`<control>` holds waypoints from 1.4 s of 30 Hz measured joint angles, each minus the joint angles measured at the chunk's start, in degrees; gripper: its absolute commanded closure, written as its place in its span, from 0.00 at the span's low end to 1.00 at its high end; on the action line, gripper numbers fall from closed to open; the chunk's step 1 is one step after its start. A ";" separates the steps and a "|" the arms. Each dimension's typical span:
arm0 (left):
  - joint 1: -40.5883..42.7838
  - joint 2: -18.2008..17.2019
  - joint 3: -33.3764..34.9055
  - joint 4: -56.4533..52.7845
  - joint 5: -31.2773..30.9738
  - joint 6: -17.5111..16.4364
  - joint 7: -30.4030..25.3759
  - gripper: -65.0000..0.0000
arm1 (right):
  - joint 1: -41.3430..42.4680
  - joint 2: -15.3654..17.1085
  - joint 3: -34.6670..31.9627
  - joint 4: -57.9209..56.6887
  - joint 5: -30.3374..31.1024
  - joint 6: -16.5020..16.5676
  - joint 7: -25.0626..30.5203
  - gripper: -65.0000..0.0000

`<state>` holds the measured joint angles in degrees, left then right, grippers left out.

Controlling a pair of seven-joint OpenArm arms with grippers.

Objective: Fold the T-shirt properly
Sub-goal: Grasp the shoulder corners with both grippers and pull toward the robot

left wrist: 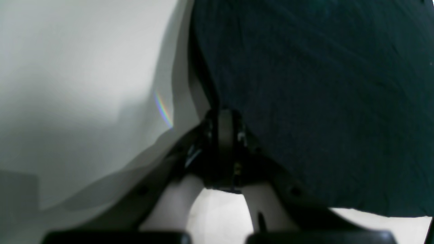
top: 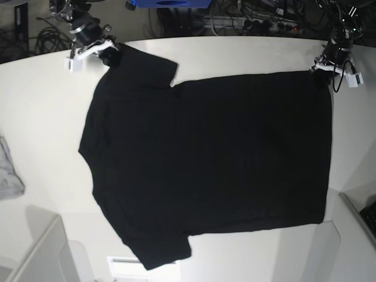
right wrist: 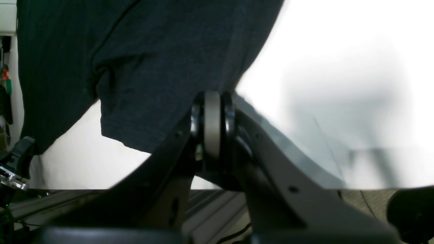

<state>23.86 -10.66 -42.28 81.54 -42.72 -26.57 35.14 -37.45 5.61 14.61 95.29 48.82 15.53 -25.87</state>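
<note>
A: White tabletop (top: pixel 47 88) fills most of the overhead view, with cables and gear along its far edge. Where does the T-shirt (top: pixel 205 164) lie?

B: Spread flat across the middle, plain black side up, sleeves toward the right pincer's end and the hem toward the left pincer's end.

A: And the left pincer (top: pixel 322 66)?

B: It sits at the far hem corner. From its wrist camera the left pincer (left wrist: pixel 225 118) has its jaws pressed together with the edge of the T-shirt (left wrist: pixel 322 101) pinched between them; the cloth runs away from the tips, up and to one side, bare table on the other side.

A: The right pincer (top: pixel 108 53)?

B: At the far shoulder, beside the sleeve. Its wrist camera shows the right pincer (right wrist: pixel 212 108) shut too, jaws meeting on the T-shirt (right wrist: pixel 145 67), which hangs in folds beyond and beside the tips.

A: Anything else on the table?

B: A small grey cloth (top: pixel 9 170) well apart from both pincers, near the table's edge on the right pincer's side.

A: Any containers?

B: A blue box (top: pixel 170 3) behind the table, near the right pincer; I cannot tell what is in it.
</note>
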 measured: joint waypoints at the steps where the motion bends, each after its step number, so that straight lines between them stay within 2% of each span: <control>1: 0.07 0.00 0.00 0.00 0.00 -0.02 0.00 1.00 | -0.11 0.00 0.00 0.57 -0.46 -0.07 -0.50 1.00; 5: 1.88 -0.13 0.13 0.81 -0.42 -0.48 -0.15 1.00 | -1.86 0.00 0.00 2.97 -1.33 -0.72 -1.77 1.00; 14: 8.83 0.11 0.04 10.64 2.01 0.59 2.84 1.00 | -5.64 0.00 0.00 8.15 -1.88 -1.25 -2.27 1.00; 22: 11.78 0.00 0.04 12.22 2.01 0.61 2.82 1.00 | -9.64 0.02 0.00 12.09 -1.88 -1.36 -2.23 1.00; 42: 17.42 0.02 -0.50 17.79 1.68 0.39 2.60 1.00 | -12.00 0.02 0.00 12.35 -1.88 -1.38 -2.27 1.00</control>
<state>41.28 -10.63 -42.78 99.33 -41.04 -26.17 37.74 -49.45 5.63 14.61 107.63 46.94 14.15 -28.14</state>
